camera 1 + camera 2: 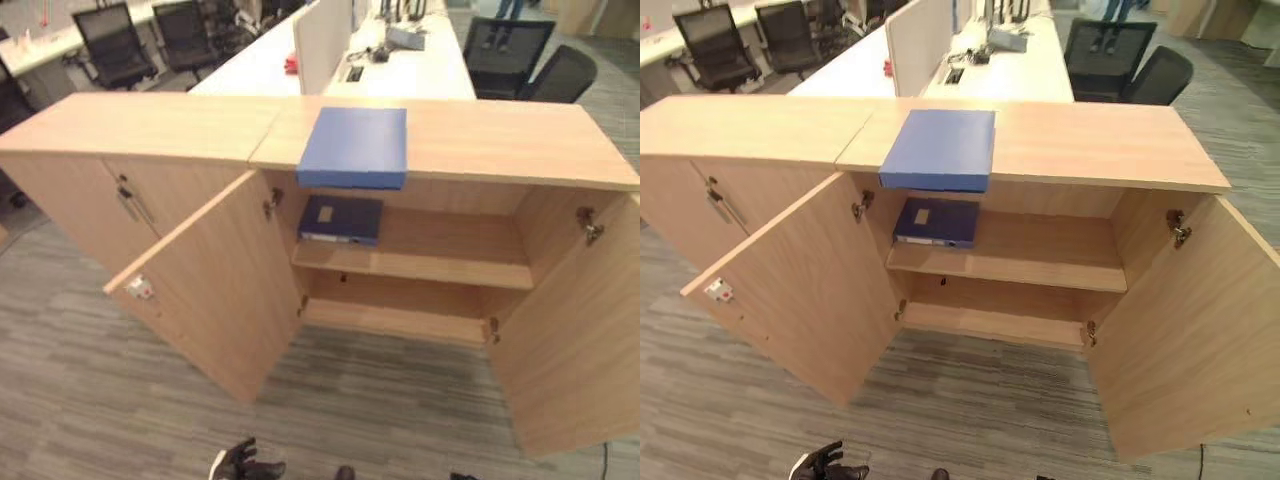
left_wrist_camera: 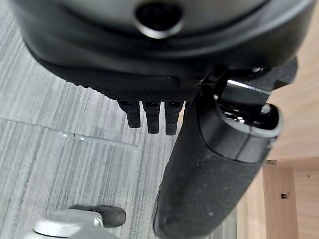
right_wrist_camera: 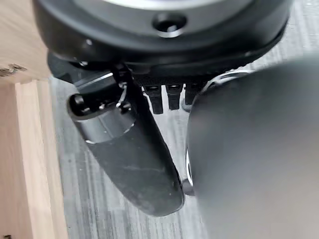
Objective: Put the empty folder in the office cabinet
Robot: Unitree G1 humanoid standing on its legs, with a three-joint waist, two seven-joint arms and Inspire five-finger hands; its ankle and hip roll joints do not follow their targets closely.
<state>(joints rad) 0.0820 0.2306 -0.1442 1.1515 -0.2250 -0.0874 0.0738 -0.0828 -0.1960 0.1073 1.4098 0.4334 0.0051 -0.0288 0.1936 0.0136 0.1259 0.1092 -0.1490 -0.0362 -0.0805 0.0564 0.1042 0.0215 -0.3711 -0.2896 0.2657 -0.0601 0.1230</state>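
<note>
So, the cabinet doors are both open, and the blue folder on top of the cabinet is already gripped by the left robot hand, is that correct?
Not quite. Both cabinet doors are open and the blue folder lies on top of the cabinet, but nothing grips it. The left eye view shows the left robot hand low near the floor, well apart from the folder and holding nothing.

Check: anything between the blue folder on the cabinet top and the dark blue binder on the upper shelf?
Only the cabinet top's front edge; blue folder overhangs it, dark blue binder directly below, in the left eye view.
</note>
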